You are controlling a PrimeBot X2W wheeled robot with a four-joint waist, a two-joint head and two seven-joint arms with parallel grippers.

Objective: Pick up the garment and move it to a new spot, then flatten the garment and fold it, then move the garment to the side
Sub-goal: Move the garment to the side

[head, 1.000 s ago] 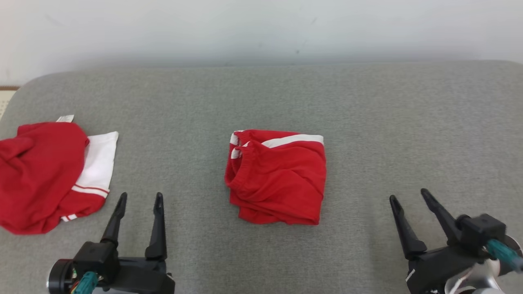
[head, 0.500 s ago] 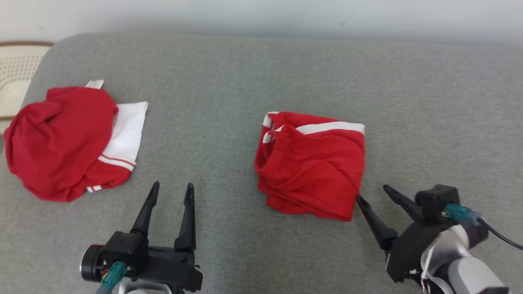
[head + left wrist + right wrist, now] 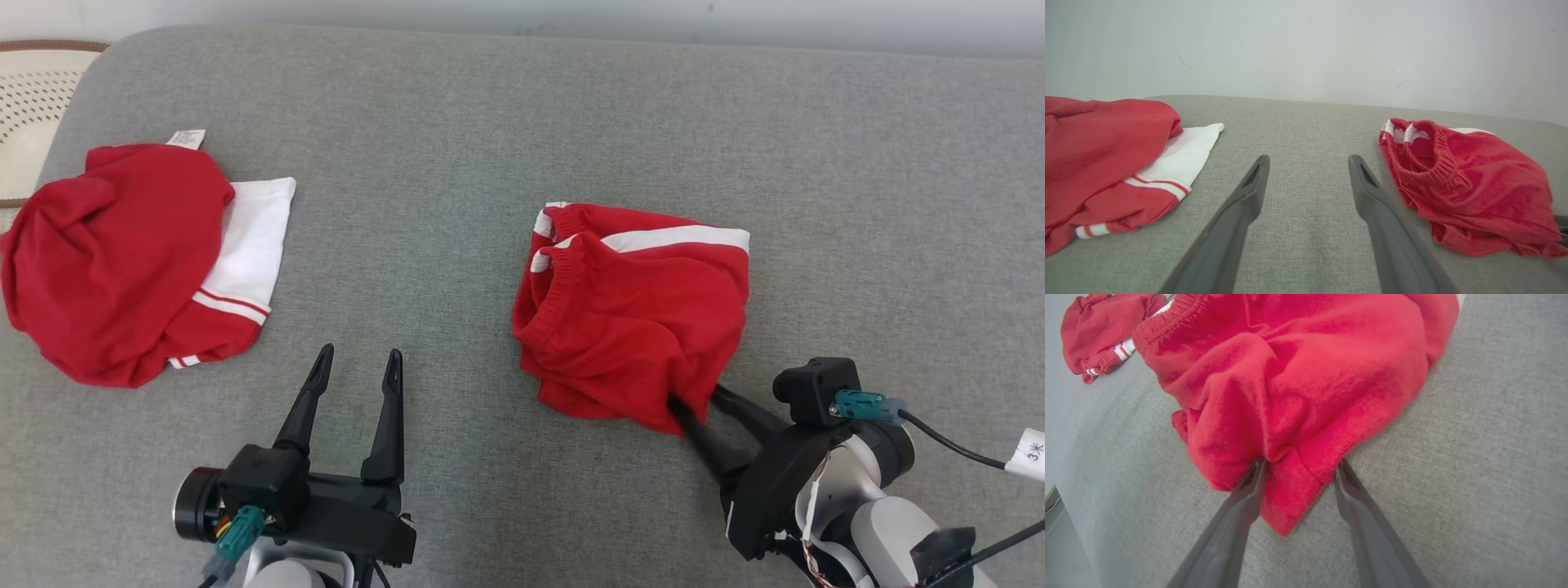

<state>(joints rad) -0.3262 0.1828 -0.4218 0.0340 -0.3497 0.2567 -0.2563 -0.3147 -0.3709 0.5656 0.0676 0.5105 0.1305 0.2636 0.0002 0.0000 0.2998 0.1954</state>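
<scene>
The garment (image 3: 633, 310) is a pair of red shorts with a white stripe, lying folded in the middle of the grey cushion (image 3: 457, 163). My right gripper (image 3: 695, 398) has reached its near right corner. In the right wrist view the two dark fingers stand apart on either side of that corner (image 3: 1286, 506), and the red cloth (image 3: 1298, 375) bunches up between them. My left gripper (image 3: 361, 353) hovers open over bare cushion to the left of the garment, holding nothing. In the left wrist view the left gripper (image 3: 1309, 159) points at the wall, with the shorts (image 3: 1470, 183) on its right.
A second red and white garment (image 3: 122, 253) lies crumpled at the cushion's left end, also seen from the left wrist (image 3: 1098, 151). A cream woven surface (image 3: 33, 98) shows beyond the cushion's far left corner. A pale wall (image 3: 1306, 41) backs the cushion.
The head camera has tilted down and shifted. My right gripper has moved forward and left to the shorts' near right corner, and its fingers now straddle the cloth. The left gripper stays open.
</scene>
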